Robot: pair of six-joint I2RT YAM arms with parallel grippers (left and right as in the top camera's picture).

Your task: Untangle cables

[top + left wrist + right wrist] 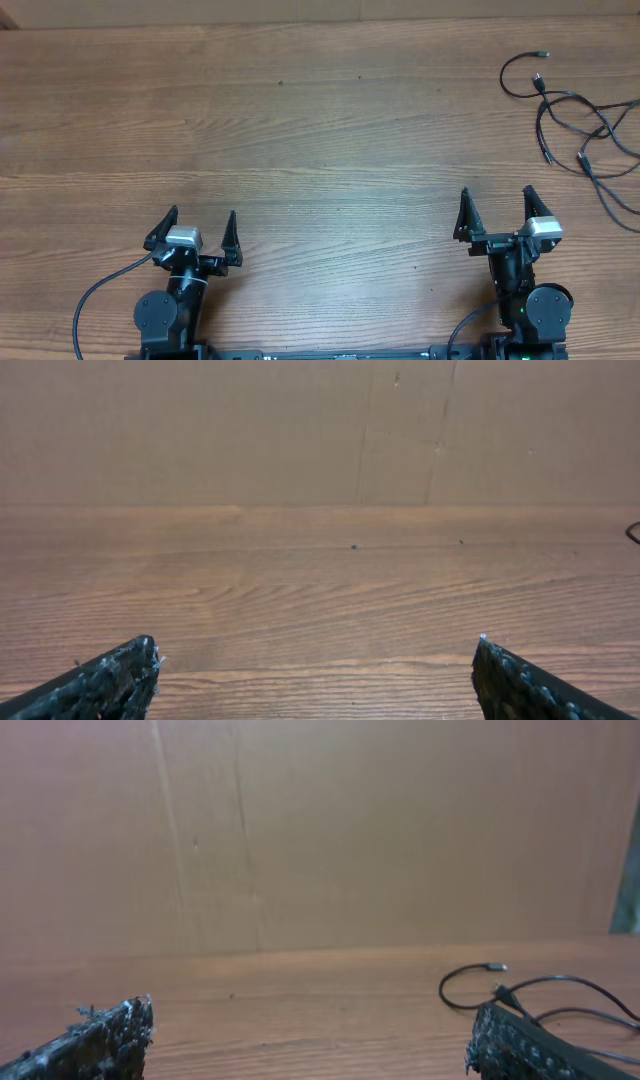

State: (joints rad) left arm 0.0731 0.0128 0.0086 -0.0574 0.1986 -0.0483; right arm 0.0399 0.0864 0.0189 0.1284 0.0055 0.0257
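Several looped cables (pixel 588 130), far right.

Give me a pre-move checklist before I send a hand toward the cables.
1. The left hand open, holding nothing: ok.
2. The right hand open, holding nothing: ok.
3. The cables located, at the far right of the table, nearer the right hand: ok.
4. Whole bunch inside the overhead view: not ok, strands run off the right edge.
5. Bare wood between the right hand and the cables: ok.
6. Which strand lies over which at the crossings: cannot tell.
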